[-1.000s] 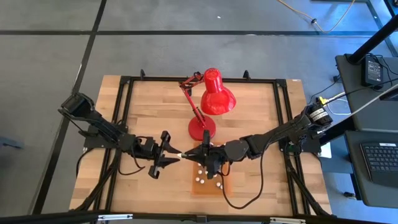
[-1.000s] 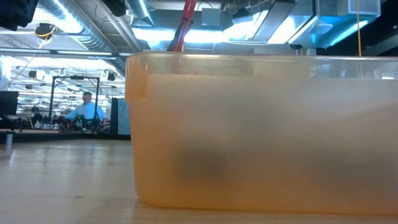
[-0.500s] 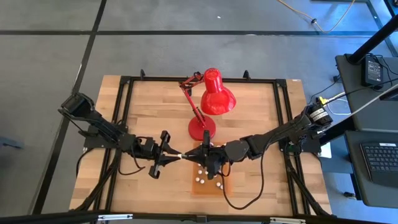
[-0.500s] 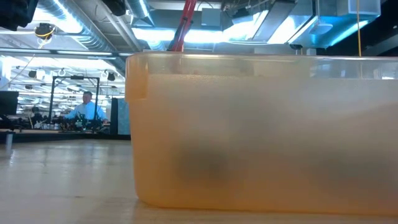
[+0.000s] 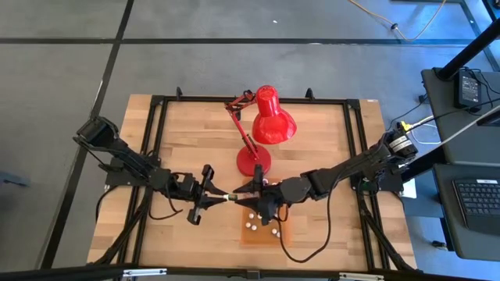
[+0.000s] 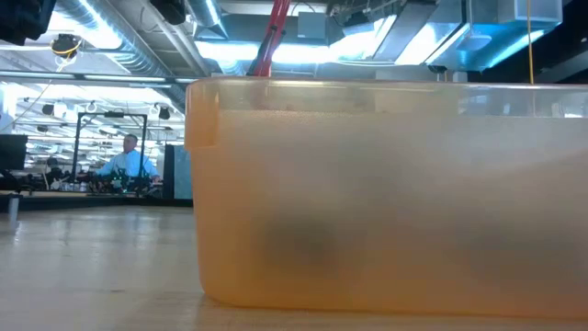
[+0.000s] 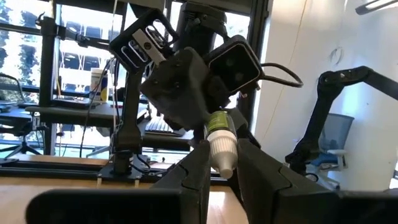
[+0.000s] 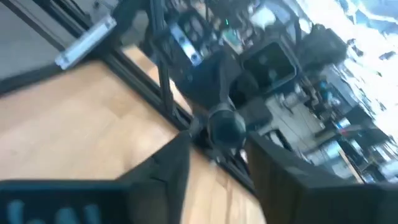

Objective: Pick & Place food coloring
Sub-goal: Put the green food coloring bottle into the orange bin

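One food coloring bottle, green-bodied with a white pointed cap, lies level in the air between my two grippers, above the table just left of the orange tray. My left gripper is at its cap end. My right gripper is opening around its body end. Several other white-capped bottles sit in the tray. In the right wrist view the bottle's dark round bottom shows between my right fingers. My left gripper has the white cap's pointed end pinched between its two fingers, coming level from the table's left side. The bottle is lifted clear and lies level. My right gripper is letting go of the bottle's body at the bottom end, coming level from the table's right side; its own housing hides the fingers' exact place.
The red desk lamp stands on its round base just beyond the grippers, toward the far edge. The orange tray's wall fills the low view. Bare wood lies to the left and right. A person is far off in the room.
My right gripper and the bottle have eased slightly toward the table's near edge; the bottle's cap stays between my left fingers. My left fingers have closed and my right fingers have opened.
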